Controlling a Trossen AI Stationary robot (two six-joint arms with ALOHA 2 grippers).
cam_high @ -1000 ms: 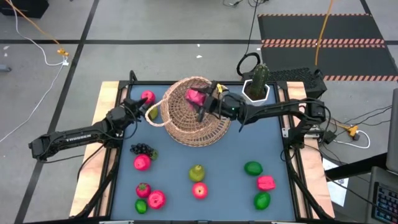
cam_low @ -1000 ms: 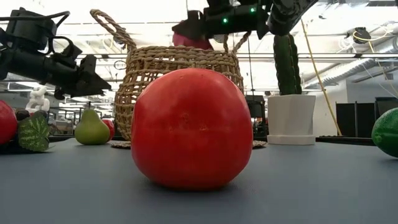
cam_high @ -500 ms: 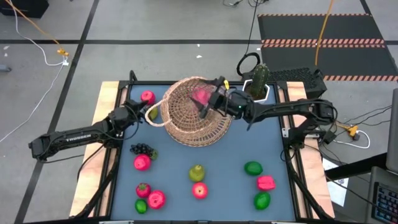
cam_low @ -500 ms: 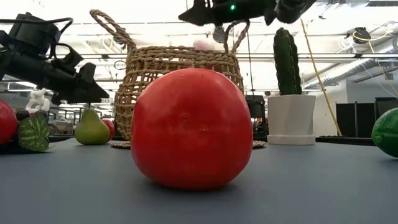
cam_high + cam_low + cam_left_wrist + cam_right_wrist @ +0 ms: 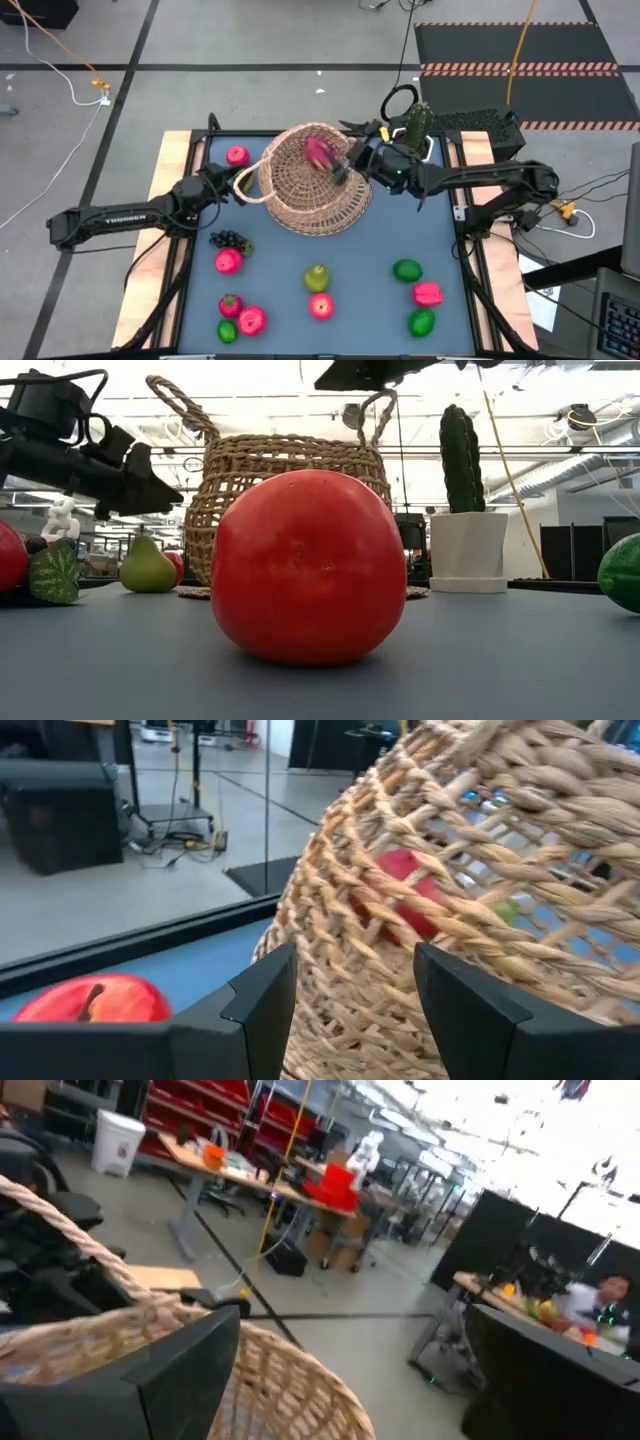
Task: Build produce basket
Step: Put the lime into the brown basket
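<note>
We are looking down on the blue tabletop (image 5: 390, 240), and at its left side the left gripper (image 5: 228, 181) is sitting just beside the basket (image 5: 315, 180), its jaws standing part open just short of the basket's woven wall, which is showing beyond the fingertips in the left wrist view. A red apple (image 5: 237, 155) is lying at the far left corner, near that gripper. Nearer the front on the left, a dark grape bunch (image 5: 229, 239) is resting beside a pink fruit (image 5: 228, 261), and below those a small cluster of a red fruit (image 5: 230, 304), a lime (image 5: 227, 331) and another red fruit (image 5: 251, 320) is sitting together. The basket is standing at the far middle of the tabletop, and a pink fruit (image 5: 320, 152) is lying inside it. In front of the basket, a pear (image 5: 317, 277) and a red apple (image 5: 321, 306) are lying close together. Over the basket's right rim the right gripper (image 5: 345, 160) is hovering with its jaws spread wide and holding nothing. Just behind it a potted cactus (image 5: 417, 127) is standing at the far edge. At the front right, a lime (image 5: 406, 269), a pink fruit (image 5: 427, 294) and a second lime (image 5: 421, 322) are lying well apart from the basket.
</note>
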